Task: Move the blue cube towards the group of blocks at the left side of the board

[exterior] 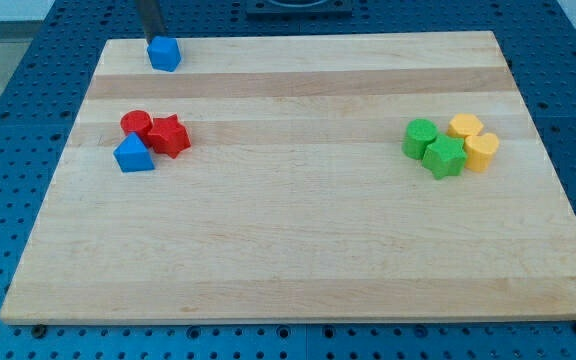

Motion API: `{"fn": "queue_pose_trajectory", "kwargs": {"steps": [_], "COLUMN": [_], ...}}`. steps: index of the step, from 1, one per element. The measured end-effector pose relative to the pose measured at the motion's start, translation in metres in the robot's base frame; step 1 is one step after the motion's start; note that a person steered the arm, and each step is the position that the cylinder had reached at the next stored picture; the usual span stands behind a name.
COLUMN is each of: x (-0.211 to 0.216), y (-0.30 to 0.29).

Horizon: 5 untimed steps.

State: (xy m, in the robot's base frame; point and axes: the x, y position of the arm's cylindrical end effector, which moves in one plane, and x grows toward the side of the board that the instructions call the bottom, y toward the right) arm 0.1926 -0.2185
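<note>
Your tip (154,38) touching the blue cube (165,53) from behind at the board's (298,250) top left, no jaws, only a rod, red blocks (156,131) and blue wedge (133,155) below

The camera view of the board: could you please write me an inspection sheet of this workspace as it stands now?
Surface: wooden board, pale, lying flat on a blue perforated table.
Job's things: blue cube near the board's top edge, at the view's upper left. Left group below it, apart from it: red cylinder, red star block, blue triangular block, close together.
Clutter: at the view's right, green cylinder, green star block, two yellow blocks, bunched.
Grippers: none; my tip sits at the cube's top side, at or very near contact.
Cables: nothing seen.
Surroundings: dark object at the view's top, cropped.
</note>
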Motion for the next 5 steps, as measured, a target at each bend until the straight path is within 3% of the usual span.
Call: {"fn": "queue_pose_trajectory", "kwargs": {"steps": [5], "x": [0.046], "y": [0.011]}}
